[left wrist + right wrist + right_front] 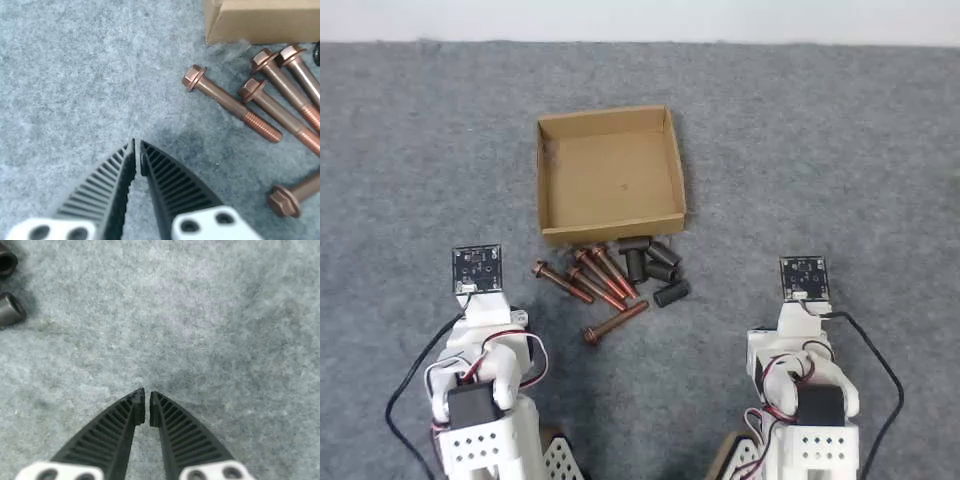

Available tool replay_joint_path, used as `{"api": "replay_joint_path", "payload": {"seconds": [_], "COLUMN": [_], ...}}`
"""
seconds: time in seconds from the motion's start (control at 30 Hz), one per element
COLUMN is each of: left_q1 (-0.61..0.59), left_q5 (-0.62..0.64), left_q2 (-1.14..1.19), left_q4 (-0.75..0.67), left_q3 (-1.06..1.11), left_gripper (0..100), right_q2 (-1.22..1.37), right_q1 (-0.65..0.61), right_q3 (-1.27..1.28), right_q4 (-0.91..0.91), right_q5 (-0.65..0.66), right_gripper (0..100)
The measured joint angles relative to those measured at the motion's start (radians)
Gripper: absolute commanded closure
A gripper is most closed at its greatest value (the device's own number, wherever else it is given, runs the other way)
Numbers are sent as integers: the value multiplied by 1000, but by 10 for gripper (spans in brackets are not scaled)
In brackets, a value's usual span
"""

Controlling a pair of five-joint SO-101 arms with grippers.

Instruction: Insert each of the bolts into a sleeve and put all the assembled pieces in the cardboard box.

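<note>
High view: the cardboard box (611, 228) is sitting empty, with bolts (590, 283) and sleeves (660, 270) lying loose beside it (nothing assembled yet). Left wrist view: the left pincer (137, 146) is hovering pressed together, bolts just ahead. Right wrist view: the right pincer (147, 396) is hovering closed, sleeves farther off.

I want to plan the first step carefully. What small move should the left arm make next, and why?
Probably it should open the left gripper and lower it toward the nearest bolt. The gripper is shut and holds nothing, the bolts lie loose on the grey mat beside the sleeves, and none is inserted yet.
</note>
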Motion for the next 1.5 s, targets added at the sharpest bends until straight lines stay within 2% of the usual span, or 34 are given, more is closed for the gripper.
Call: {"api": "replay_joint_path", "payload": {"seconds": [0.9,1.1,1.3,1.4,1.5], "left_q1": [0,0,0,2,2], "left_q5": [0,0,0,0,0], "left_q2": [0,0,0,11,124], "left_q4": [0,-9,-161,-153,-124], "left_q3": [-3,-101,-166,-250,-367], "left_gripper": [988,987,987,987,987], "right_q2": [0,0,0,0,0], "right_q1": [0,0,0,0,0], "right_q3": [0,0,0,0,0], "right_q4": [0,0,0,0,0], "right_q5": [0,0,0,0,0], "right_gripper": [991,991,991,991,991]}}
